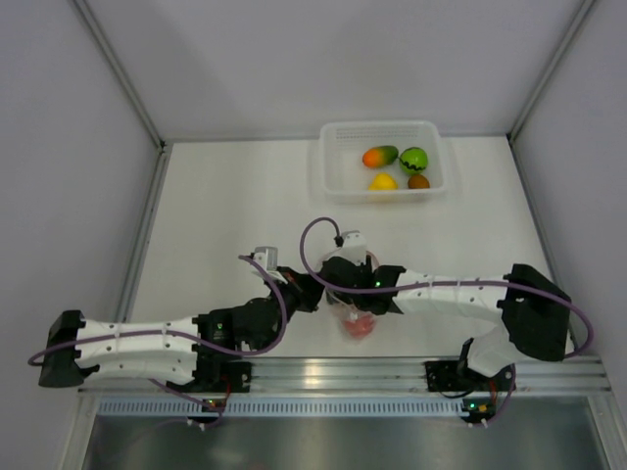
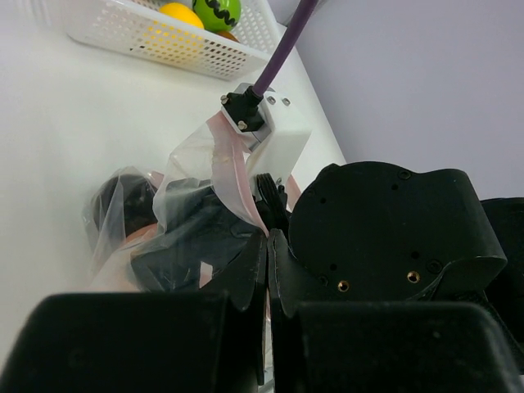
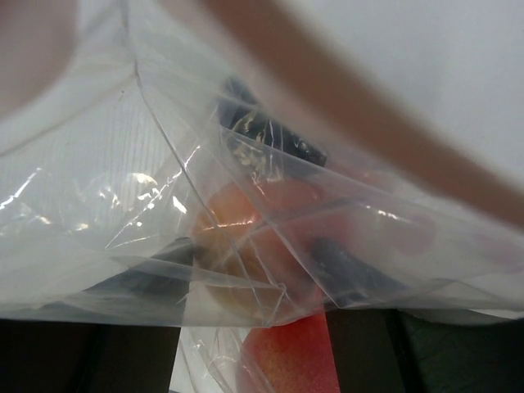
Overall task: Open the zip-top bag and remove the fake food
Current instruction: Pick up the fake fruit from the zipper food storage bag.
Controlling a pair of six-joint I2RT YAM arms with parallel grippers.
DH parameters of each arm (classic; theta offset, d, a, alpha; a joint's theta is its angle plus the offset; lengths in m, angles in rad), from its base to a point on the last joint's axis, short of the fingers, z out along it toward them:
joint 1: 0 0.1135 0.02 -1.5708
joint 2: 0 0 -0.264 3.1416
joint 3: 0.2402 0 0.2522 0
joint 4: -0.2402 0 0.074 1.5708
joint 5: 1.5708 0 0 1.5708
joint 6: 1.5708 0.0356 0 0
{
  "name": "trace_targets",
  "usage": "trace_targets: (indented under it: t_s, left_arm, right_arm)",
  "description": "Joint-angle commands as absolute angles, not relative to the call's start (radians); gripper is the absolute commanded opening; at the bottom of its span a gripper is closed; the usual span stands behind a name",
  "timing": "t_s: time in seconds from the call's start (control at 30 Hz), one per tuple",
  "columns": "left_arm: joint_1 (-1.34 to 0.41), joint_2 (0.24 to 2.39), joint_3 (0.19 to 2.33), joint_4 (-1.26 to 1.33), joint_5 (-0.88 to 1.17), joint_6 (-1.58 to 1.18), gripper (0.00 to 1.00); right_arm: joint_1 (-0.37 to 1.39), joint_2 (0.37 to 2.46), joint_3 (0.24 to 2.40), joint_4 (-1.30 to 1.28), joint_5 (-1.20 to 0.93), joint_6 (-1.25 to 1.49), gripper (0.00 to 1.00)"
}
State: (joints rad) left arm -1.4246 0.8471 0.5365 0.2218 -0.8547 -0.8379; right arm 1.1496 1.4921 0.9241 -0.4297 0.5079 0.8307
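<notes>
The clear zip-top bag (image 1: 345, 315) lies crumpled between both grippers near the table's front middle. My left gripper (image 2: 268, 237) is shut on the bag's pink zip strip (image 2: 229, 172). My right gripper (image 3: 246, 262) reaches into the bag's mouth, its fingers (image 3: 360, 274) standing apart and open under folds of plastic (image 3: 98, 188). Between them lie a peach-orange fruit (image 3: 233, 229) and a pink-red fruit (image 3: 286, 360). A dark rounded fruit (image 2: 123, 201) shows through the bag's far side. More fake food sits in the tray: mango (image 1: 379, 156), green (image 1: 413, 160), yellow (image 1: 383, 182), brown (image 1: 418, 181).
The white perforated tray (image 1: 326, 162) stands at the back of the table, right of centre. White walls close the table on the left, right and back. A metal rail (image 1: 333, 372) runs along the near edge by the arm bases.
</notes>
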Motion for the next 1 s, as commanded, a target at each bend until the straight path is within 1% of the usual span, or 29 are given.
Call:
trace_targets:
  t_s: [0.0, 0.13, 0.23, 0.5, 0.57, 0.6, 0.67, 0.7, 0.73, 0.8, 0.83, 0.9, 0.93, 0.97]
  left_arm:
    - [-1.442, 0.831, 0.575, 0.394, -0.770, -0.839, 0.00]
    - [-1.442, 0.831, 0.577, 0.393, -0.772, -0.833, 0.00]
    - [-1.442, 0.830, 0.577, 0.394, -0.773, -0.831, 0.00]
    - [-1.442, 0.821, 0.574, 0.394, -0.775, -0.827, 0.00]
    - [-1.442, 0.819, 0.574, 0.393, -0.775, -0.827, 0.00]
    - [-1.442, 0.821, 0.572, 0.393, -0.775, -0.827, 0.00]
    - [-1.442, 0.821, 0.574, 0.393, -0.773, -0.828, 0.00]
    - [-1.442, 0.821, 0.572, 0.394, -0.775, -0.828, 0.00]
    - [-1.442, 0.821, 0.571, 0.394, -0.775, -0.828, 0.00]
    - [-1.442, 0.821, 0.569, 0.393, -0.778, -0.830, 0.00]
    - [-1.442, 0.821, 0.568, 0.394, -0.781, -0.831, 0.00]
    - [-1.440, 0.822, 0.566, 0.394, -0.787, -0.834, 0.00]
    - [-1.442, 0.824, 0.566, 0.394, -0.787, -0.836, 0.00]
    - [-1.442, 0.827, 0.566, 0.393, -0.787, -0.838, 0.00]
  right_arm:
    - [1.141, 1.589, 0.887, -0.531, 0.483, 0.831, 0.63]
    - [1.141, 1.617, 0.882, -0.514, 0.477, 0.831, 0.67]
    - [1.141, 1.629, 0.887, -0.514, 0.477, 0.830, 0.68]
    - [1.140, 1.664, 0.881, -0.502, 0.477, 0.828, 0.67]
    - [1.140, 1.670, 0.879, -0.500, 0.479, 0.827, 0.68]
    - [1.140, 1.678, 0.880, -0.500, 0.483, 0.827, 0.71]
    - [1.138, 1.684, 0.885, -0.509, 0.491, 0.827, 0.71]
    - [1.138, 1.687, 0.885, -0.511, 0.492, 0.830, 0.70]
    - [1.140, 1.683, 0.884, -0.511, 0.495, 0.834, 0.66]
    - [1.138, 1.657, 0.876, -0.506, 0.503, 0.839, 0.56]
    - [1.138, 1.646, 0.870, -0.506, 0.505, 0.841, 0.47]
    - [1.140, 1.609, 0.870, -0.512, 0.514, 0.839, 0.44]
    - [1.138, 1.597, 0.873, -0.517, 0.518, 0.839, 0.40]
    - [1.140, 1.582, 0.874, -0.522, 0.523, 0.838, 0.39]
